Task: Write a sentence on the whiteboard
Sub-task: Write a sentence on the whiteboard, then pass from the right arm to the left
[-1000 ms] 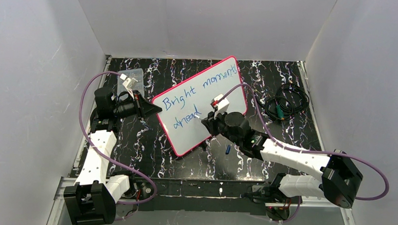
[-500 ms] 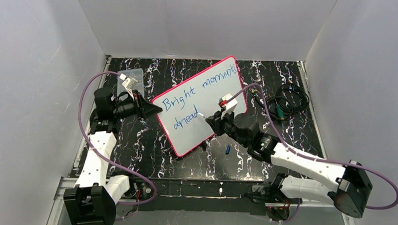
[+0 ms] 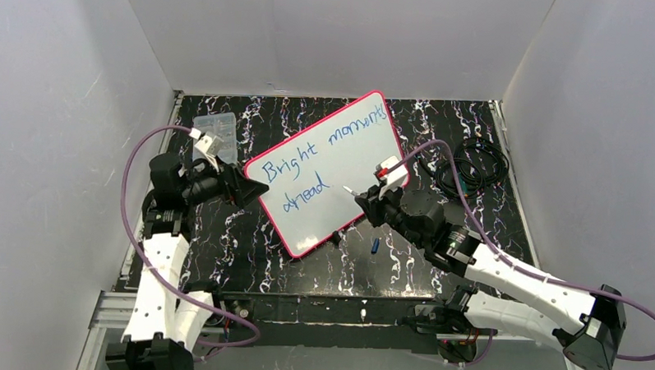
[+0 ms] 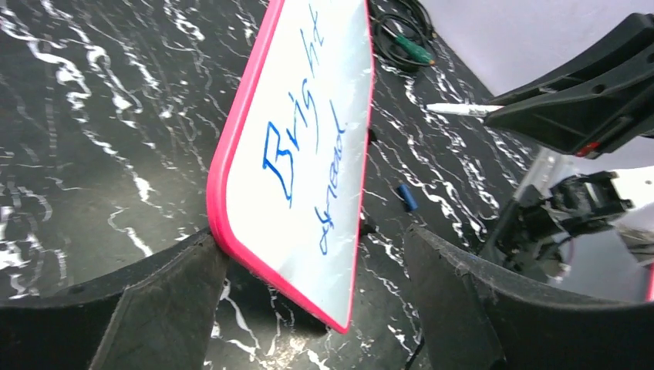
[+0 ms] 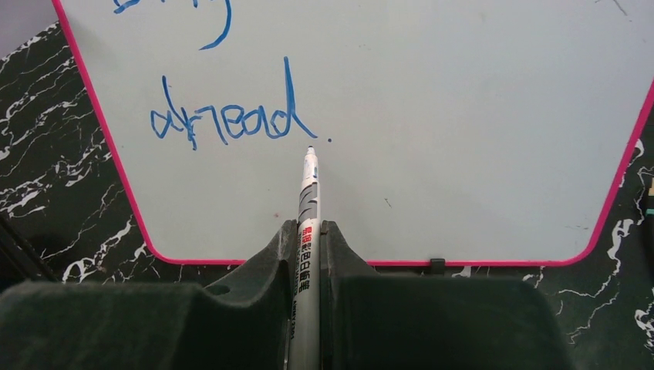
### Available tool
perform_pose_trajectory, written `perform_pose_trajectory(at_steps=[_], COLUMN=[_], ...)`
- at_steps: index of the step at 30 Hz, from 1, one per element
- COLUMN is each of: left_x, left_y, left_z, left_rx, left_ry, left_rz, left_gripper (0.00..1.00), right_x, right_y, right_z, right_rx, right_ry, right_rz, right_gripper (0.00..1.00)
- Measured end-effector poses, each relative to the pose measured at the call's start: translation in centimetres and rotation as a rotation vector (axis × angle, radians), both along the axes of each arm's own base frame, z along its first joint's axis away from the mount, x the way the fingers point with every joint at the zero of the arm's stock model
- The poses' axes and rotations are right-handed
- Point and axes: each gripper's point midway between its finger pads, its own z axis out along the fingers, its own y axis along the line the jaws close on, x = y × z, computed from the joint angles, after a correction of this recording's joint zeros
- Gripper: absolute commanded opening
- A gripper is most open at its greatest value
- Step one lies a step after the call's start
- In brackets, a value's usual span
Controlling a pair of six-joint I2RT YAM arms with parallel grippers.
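The whiteboard [image 3: 310, 225], white with a pink-red rim, lies slanted across the middle of the table. The sentence [image 3: 280, 165] "Bright moments ahead" runs over it in blue, in two lines. My left gripper [image 3: 240, 186] is open around the board's left corner [image 4: 231, 193]. The rim rests against one finger and the other finger [image 4: 463, 285] stands well apart. My right gripper [image 3: 365, 201] is shut on a white marker [image 5: 308, 193]. The marker's tip sits just past the word "ahead" [image 5: 231, 123], beside a small dot.
A blue marker cap [image 3: 375, 245] lies on the black marbled table near the board's lower edge. A coil of black cable [image 3: 464, 169] sits at the right. A clear plastic box [image 3: 215, 132] is at the back left, behind my left arm.
My left gripper has opened and let go of the board's corner. The board has turned slightly. My right arm has drawn back to the right with the marker.
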Motion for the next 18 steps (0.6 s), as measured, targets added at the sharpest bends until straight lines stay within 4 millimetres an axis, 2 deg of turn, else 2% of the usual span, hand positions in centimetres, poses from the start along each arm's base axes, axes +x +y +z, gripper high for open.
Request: perform_pose_trajectory(at_steps=[6, 9, 14, 18], left_x=[-0.9, -1.2, -1.6, -2.3], left_y=[1.7, 2.4, 2.9, 2.0], left_z=[1.5, 2.8, 5.6, 9.2], left_rx=[0.086, 0.116, 0.142, 0.151], left_ry=[-0.095, -0.131, -0.162, -0.211], left_rz=[0.143, 0.201, 0.25, 0.227], left_gripper=[0.83, 0.83, 0.81, 0.79], right_x=[-0.2, -0.4, -0.7, -1.6], right_y=[-1.4, -2.0, -2.8, -2.7], right_z=[1.0, 1.5, 1.6, 1.8], right_rx=[-0.024, -0.028, -0.061, -0.096], right_ry=[-0.005, -0.01, 0.008, 0.061], right_rz=[-0.029, -0.038, -0.043, -0.01], right_gripper=[0.01, 0.01, 0.01, 0.01])
